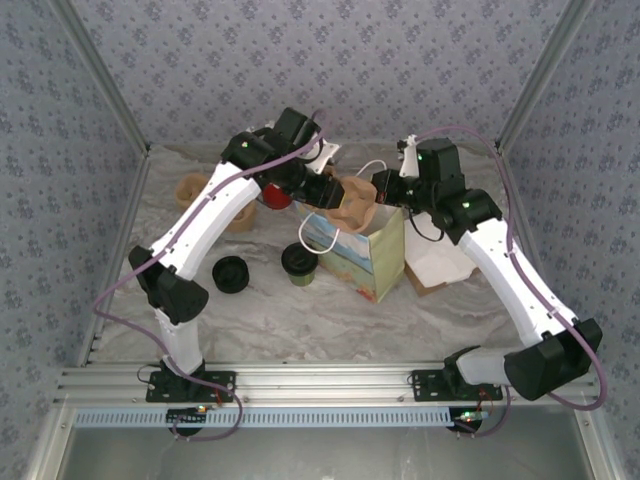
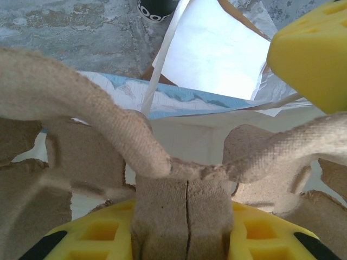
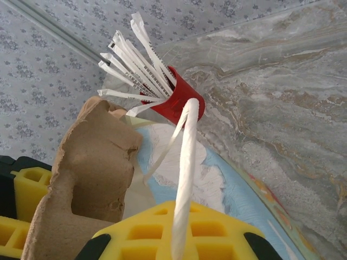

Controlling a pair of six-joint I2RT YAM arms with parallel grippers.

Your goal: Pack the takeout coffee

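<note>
The left gripper (image 1: pixel 333 192), clamped on the pulp carrier (image 1: pixel 353 203), should lower it level into the gift bag (image 1: pixel 372 258) while the right gripper (image 1: pixel 380 190), pinching the bag handle (image 3: pixel 185 157), pulls toward 3 o'clock.

You see the marbled grey table (image 1: pixel 300 320) bearing, at frame centre, an upright gift bag (image 1: pixel 372 265), the takeout coffee (image 1: pixel 299 262) just left of it, a flat black lid (image 1: pixel 231 274) further left, a red cup (image 1: pixel 277 196) above these, and white paper (image 1: pixel 440 265) to the bag's right.
</note>
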